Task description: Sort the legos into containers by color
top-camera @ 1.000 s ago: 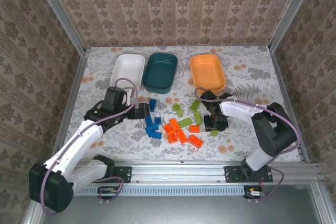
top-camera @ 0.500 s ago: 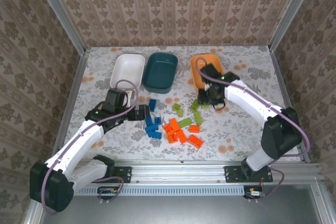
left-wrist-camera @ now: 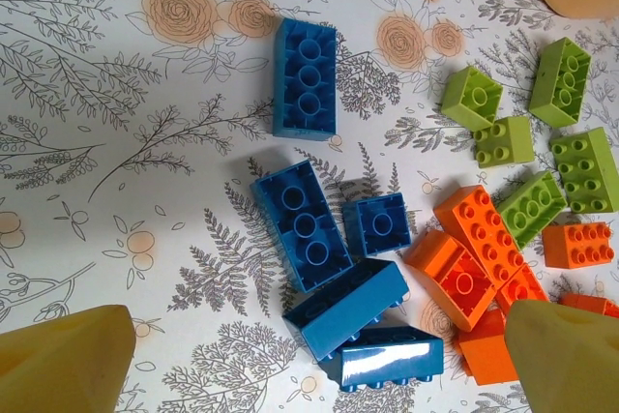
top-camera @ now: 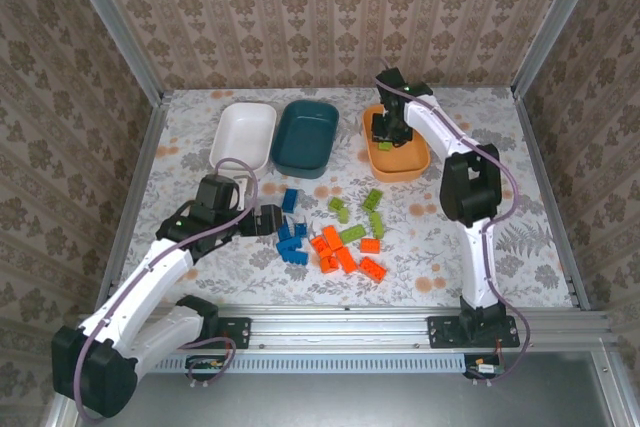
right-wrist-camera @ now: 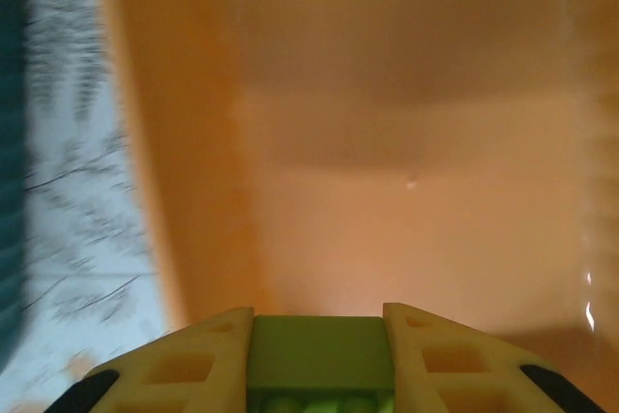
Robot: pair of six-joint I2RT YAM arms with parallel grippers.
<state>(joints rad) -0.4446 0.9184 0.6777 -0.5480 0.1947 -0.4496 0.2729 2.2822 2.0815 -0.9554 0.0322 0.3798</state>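
I'm looking down at a floral-print tabletop (top-camera: 480, 247) boxed in by damask-papered walls (top-camera: 330, 17). Small studded legos (top-camera: 352, 234) in blue, orange and light green lie loose mid-table, in front of the white bin (top-camera: 243, 135), teal bin (top-camera: 305, 137) and orange bin (top-camera: 412, 152). My left gripper (top-camera: 265, 219) hangs spread wide beside the blue ones. My right gripper (right-wrist-camera: 319, 331) pinches a light green brick (right-wrist-camera: 319, 365), apparently over the orange bin, though that view is blurred.
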